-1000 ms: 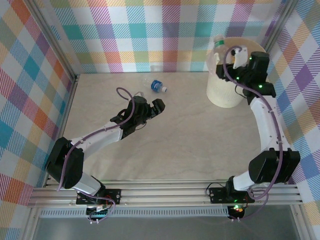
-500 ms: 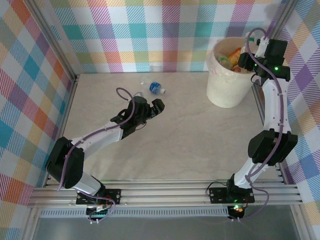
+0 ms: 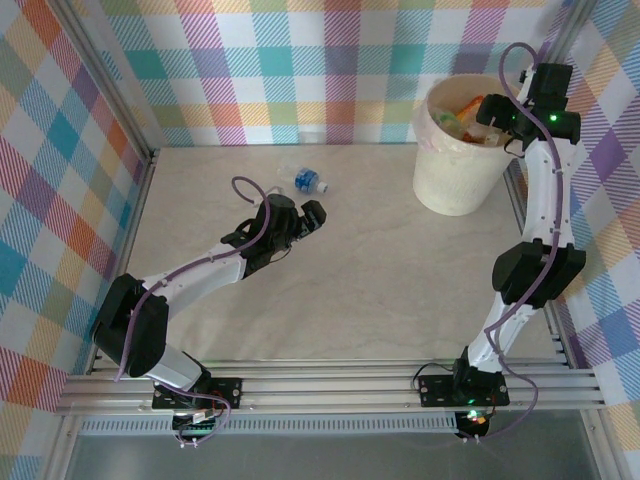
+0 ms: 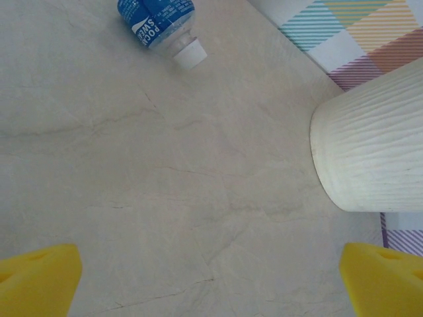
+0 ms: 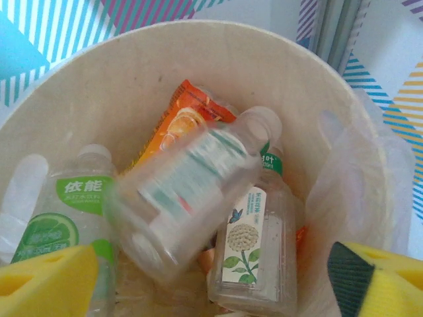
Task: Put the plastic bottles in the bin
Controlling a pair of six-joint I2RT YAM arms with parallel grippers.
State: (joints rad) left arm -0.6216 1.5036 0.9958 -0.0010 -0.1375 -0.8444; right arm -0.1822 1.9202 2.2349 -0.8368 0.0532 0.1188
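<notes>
Starting overhead, Ken: how far along are we?

Nearly home, Mia, by my reckoning. The bin [image 3: 455, 190] stands at two o'clock on the table [image 3: 380, 290] with colourful bottles [image 3: 462, 112] piled inside. The right gripper [image 3: 497, 128] hangs over its rim, and from up here I cannot tell how its jaws stand. One blue-labelled bottle [image 3: 310, 181] lies on its side at eleven o'clock, well apart from the bin. The left gripper [image 3: 305, 216] is near it, at the bottle's six o'clock. That bottle is what I see left to fetch.

Left wrist?

Yellow pads [image 4: 36, 281] sit wide apart in the bottom corners, so the left gripper [image 4: 211, 284] is open and empty. The blue-labelled bottle [image 4: 157, 20] is up at eleven o'clock, white cap pointing toward five, well ahead of the jaws. The bin's ribbed wall [image 4: 370, 145] fills three o'clock.

And the right wrist?

The right gripper [image 5: 211, 284] is spread wide, gripping nothing, looking at a slant into the bin [image 5: 198, 33]. A clear bottle [image 5: 192, 191] at dead centre is blurred, so I judge it is tumbling in. A green-labelled bottle [image 5: 73, 211] lies at eight o'clock, an orange packet [image 5: 178, 125] at twelve and a flower-labelled bottle [image 5: 254, 251] at five. The thin liner [image 5: 357, 172] is bunched at three o'clock.
</notes>
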